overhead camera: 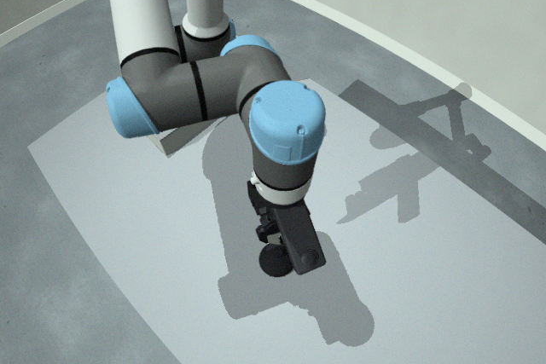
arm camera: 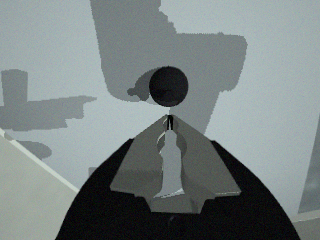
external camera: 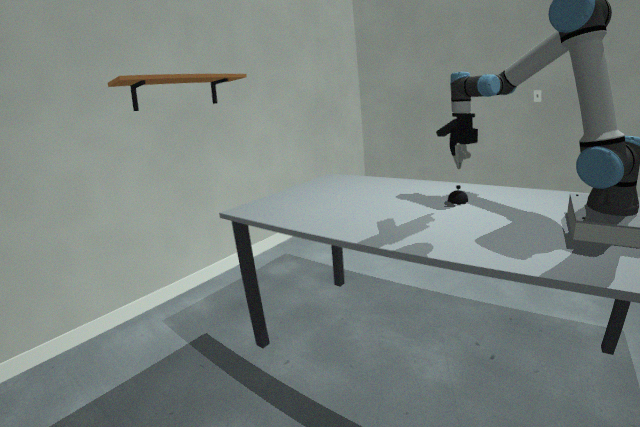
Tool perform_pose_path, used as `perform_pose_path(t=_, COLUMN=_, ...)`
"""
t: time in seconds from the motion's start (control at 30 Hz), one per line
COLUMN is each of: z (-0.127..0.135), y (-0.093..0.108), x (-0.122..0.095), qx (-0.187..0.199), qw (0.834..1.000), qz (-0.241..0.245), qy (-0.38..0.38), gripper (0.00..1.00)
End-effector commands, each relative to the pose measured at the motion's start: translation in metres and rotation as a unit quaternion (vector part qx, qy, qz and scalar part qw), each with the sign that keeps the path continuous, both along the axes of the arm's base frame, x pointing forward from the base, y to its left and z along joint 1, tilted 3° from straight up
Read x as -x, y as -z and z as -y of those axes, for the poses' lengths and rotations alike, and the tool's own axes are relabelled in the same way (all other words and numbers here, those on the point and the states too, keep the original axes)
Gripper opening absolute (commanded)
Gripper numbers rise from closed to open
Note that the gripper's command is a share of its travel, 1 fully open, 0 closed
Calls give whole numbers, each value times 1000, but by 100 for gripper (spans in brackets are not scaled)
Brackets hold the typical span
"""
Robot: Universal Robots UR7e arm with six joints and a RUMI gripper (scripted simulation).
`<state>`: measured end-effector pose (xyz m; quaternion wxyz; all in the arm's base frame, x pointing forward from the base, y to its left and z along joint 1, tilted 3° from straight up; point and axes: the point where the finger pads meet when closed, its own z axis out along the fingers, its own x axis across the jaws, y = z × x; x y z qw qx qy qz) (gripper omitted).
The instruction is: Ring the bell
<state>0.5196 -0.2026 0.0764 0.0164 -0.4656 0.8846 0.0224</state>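
Observation:
A small black dome bell (external camera: pixel 457 197) stands on the grey table; its button sticks up at the top. It also shows in the wrist view (arm camera: pixel 168 86) and in the top view (overhead camera: pixel 275 260), partly hidden by the wrist. My gripper (external camera: pixel 458 161) hangs point-down well above the bell, almost straight over it. The fingers are shut together with nothing between them; their tips show in the wrist view (arm camera: pixel 169 123) just short of the bell. The bell's button is not touched.
The arm's base mount (external camera: pixel 594 228) stands at the table's right end. A wooden wall shelf (external camera: pixel 175 79) hangs far off to the left. The table edge (external camera: pixel 361 247) runs in front of the bell.

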Motion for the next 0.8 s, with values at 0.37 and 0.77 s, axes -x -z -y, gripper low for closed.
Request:
perform_pose_path(t=0.37, z=1, y=0, x=1, qx=0, qw=1000, qz=1, qy=1, gripper=0)
perform_pose_path(t=0.77, z=0, y=6, x=1, qx=-1, qw=1000, qz=-1, qy=1, gripper=0)
